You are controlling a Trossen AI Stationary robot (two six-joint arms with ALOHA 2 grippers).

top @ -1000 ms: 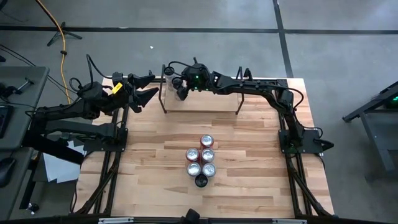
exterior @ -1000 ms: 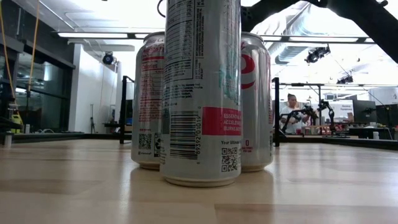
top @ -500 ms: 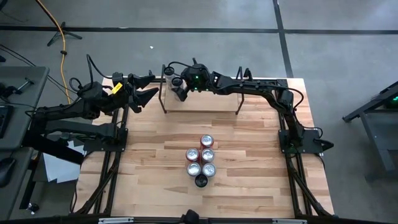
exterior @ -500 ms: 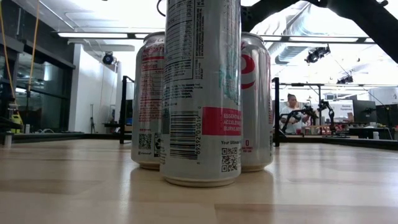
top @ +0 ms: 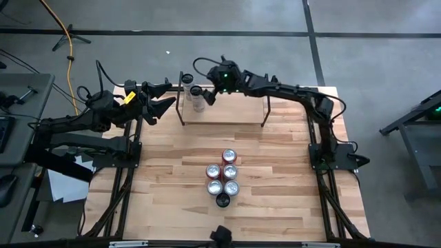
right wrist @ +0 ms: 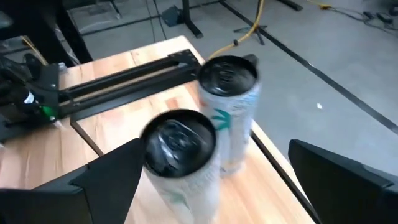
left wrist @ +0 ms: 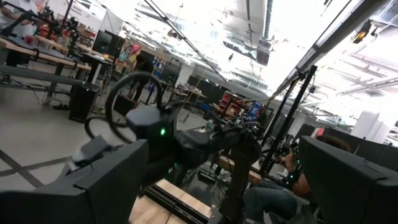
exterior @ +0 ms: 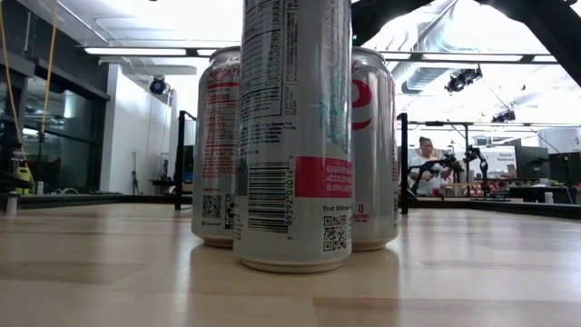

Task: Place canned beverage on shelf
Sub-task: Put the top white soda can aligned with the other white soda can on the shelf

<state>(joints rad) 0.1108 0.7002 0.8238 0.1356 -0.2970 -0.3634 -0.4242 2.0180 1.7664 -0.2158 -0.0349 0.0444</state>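
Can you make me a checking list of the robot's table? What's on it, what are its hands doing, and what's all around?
Surface: pale wooden tabletop, bare around the cans.
Job's things: two cans upright on the shelf; six cans clustered mid-table.
Clutter: nothing seen.
Hands: right hand open, beside the shelf cans, holding nothing; left hand open, waiting at the table's left edge.
Cables: yellow cable on the floor; black cable looping over the right arm.
Surroundings: grey floor, a person at distant benches.

Grey concrete floor [top: 207, 17] (yellow cable [top: 67, 34] trailing), ceiling strip lights [exterior: 145, 51], distant workbenches [exterior: 508, 204].
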